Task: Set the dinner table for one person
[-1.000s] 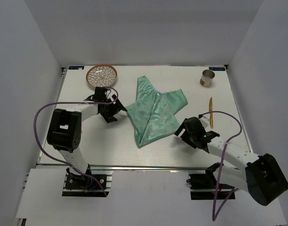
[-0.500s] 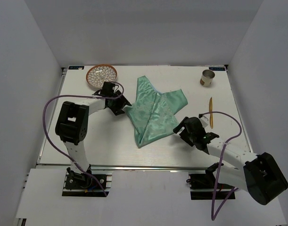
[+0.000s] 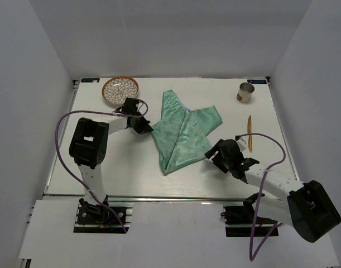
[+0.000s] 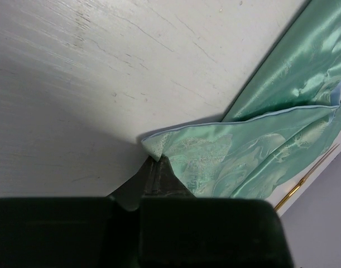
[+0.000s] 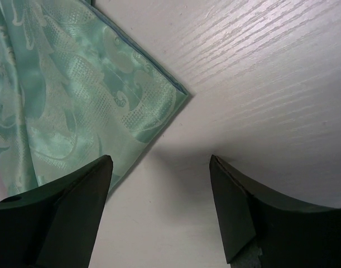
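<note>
1. The left gripper is pinching the cloth by its left corner, jaws clamped on the hem at the lower middle of its wrist view.
2. The right gripper is hovering empty with its jaws spread wide. The cloth's right corner is lying just ahead of the gap, at the centre of that view, untouched.
3. The cloth is lying in folds on the table, mid-frame in the overhead view.
4. Judging by this, the cloth is being spread as a placemat. The right gripper should be closing on its corner before either arm pulls. Both should then be drawing apart low and evenly, since the satin looks slippery.
5. The plate at upper left, the cup at upper right and the gold utensil at right are waiting off the cloth.
</note>
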Action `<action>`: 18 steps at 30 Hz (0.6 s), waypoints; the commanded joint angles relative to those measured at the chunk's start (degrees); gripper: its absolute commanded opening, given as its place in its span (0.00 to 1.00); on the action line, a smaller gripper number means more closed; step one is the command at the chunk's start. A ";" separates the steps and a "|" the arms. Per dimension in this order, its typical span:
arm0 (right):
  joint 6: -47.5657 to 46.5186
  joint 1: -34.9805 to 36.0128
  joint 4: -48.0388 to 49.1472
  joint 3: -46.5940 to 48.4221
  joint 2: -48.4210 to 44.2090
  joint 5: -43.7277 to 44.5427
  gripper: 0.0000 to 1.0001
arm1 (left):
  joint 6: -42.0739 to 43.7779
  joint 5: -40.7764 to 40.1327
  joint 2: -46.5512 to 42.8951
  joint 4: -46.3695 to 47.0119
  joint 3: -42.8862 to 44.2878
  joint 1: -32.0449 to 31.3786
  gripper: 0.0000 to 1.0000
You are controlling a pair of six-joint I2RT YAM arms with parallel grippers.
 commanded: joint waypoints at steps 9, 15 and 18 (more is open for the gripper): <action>9.72 -0.41 -3.01 6.96 20.10 2.16 0.54 | 1.51 -1.14 -2.05 -2.69 -3.97 -1.99 0.00; 11.48 -0.41 -5.67 10.41 28.22 1.37 0.02 | 2.13 -0.96 -1.70 -3.82 -3.97 -1.99 0.00; 12.19 -0.32 -5.41 9.36 27.26 1.10 0.00 | 2.83 -2.01 -2.48 -4.79 -3.53 -1.99 0.00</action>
